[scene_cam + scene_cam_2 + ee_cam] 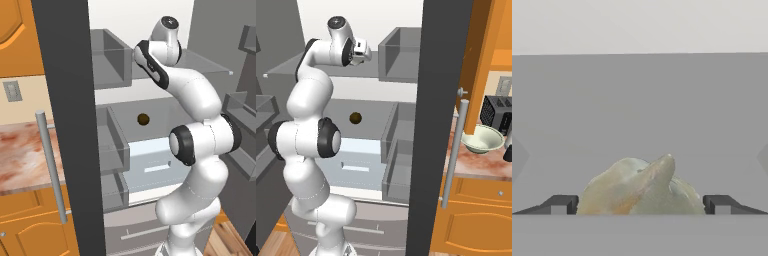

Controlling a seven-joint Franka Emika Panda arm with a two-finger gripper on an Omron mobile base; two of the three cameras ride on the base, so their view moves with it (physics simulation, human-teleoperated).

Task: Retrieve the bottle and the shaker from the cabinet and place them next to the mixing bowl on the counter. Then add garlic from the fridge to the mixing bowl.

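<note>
A pale garlic bulb with a pointed tip lies on a grey fridge shelf, right in front of the hand camera. My gripper is open, with one dark fingertip on each side of the bulb and close to it. In the right base view my hand reaches into the upper shelf of the open fridge. The pale green mixing bowl sits on the marble counter to the right. A dark thing beside it is cut by the frame edge; I cannot tell whether it is the bottle or the shaker.
The dark fridge door with its metal handle stands open between the arm and the counter. A small brown round item rests on the middle shelf. A black toaster stands behind the bowl. Grey door bins line the left side.
</note>
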